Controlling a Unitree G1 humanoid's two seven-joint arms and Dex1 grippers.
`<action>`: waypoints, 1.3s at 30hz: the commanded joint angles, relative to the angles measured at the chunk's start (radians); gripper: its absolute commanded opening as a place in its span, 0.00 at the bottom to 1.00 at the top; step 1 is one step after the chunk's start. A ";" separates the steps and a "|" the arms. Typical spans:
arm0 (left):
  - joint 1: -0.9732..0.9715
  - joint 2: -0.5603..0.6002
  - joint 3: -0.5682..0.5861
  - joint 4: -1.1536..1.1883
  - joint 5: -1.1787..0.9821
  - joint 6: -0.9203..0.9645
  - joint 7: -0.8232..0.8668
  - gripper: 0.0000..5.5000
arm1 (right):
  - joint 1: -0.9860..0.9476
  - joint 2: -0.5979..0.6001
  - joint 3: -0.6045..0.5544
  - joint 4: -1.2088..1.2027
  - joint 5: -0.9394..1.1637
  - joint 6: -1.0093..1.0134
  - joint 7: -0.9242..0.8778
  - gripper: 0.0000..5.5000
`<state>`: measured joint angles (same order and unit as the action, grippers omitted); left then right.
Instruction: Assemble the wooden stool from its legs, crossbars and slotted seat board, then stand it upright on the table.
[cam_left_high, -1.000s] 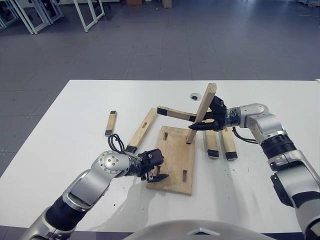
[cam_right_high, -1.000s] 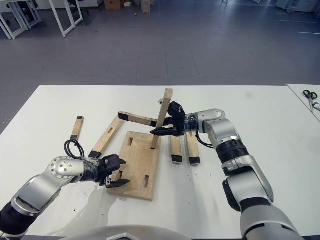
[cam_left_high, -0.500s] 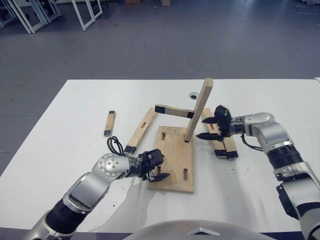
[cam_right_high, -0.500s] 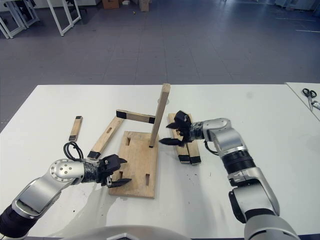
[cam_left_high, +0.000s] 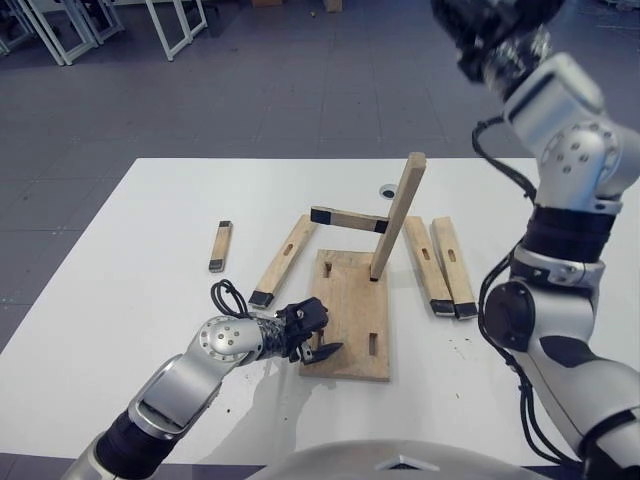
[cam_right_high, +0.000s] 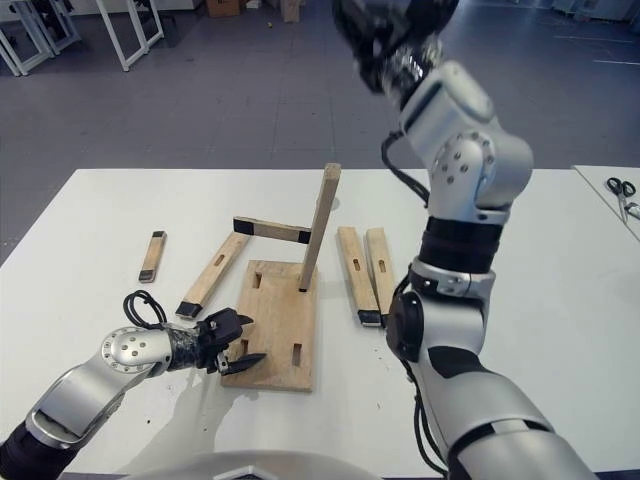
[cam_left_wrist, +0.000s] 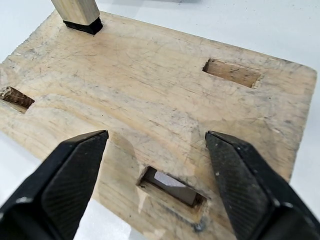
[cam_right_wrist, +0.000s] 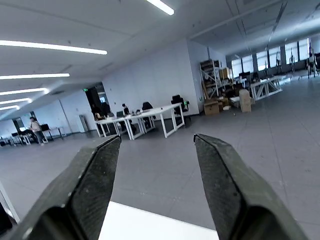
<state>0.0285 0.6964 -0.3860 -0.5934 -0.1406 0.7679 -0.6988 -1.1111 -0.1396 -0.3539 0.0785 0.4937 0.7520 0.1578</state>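
We're early in the build: 1 leg stands upright in the far right slot of the seat board, which lies flat on the table. A crossbar sticks out sideways from that leg, off the surface. The other 3 slots are empty, so most of the work is left. A loose leg and a short bar lie left of the board, and 2 slotted pieces lie side by side on its right. The board is pale, worn wood, rough at the slot edges. The left gripper is spread over the board's near edge, straddling a slot and pinching nothing. The right gripper is high above the table, spread and empty.
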 joint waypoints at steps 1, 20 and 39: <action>0.029 0.015 -0.036 0.058 0.029 0.073 0.027 0.65 | 0.133 0.063 0.090 0.024 -0.015 0.073 -0.036 0.49; 0.018 -0.057 0.014 0.031 -0.022 0.120 0.090 0.65 | 0.553 -0.080 0.048 -0.355 -0.016 0.151 -0.146 0.69; -0.027 -0.108 0.065 -0.031 -0.085 0.196 0.149 0.65 | 1.057 -0.201 0.325 -0.252 -0.268 0.048 0.011 0.77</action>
<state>0.0036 0.5882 -0.3175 -0.6120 -0.2244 0.9518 -0.5611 -0.0602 -0.3250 -0.0451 -0.1826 0.2393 0.7887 0.1590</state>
